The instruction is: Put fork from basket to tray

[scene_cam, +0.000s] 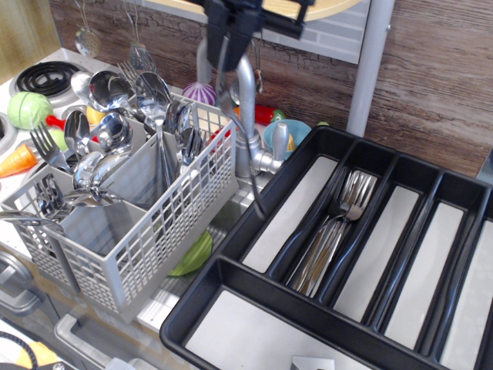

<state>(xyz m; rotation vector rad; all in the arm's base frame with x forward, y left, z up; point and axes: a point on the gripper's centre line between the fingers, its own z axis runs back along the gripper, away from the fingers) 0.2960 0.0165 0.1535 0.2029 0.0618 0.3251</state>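
observation.image: jaws clamped on fork (240, 131), slim dark steel, hanging tilted between basket (131, 231) and tray (254, 208).

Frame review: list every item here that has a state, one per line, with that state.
tool: at the top edge, shut on a fork
fork: hanging handle-down, out of the basket, over the tray's near-left edge
basket: upright, packed with spoons and forks
tray: holds a bundle of forks in one long compartment, other compartments look bare
faucet: no water seen running
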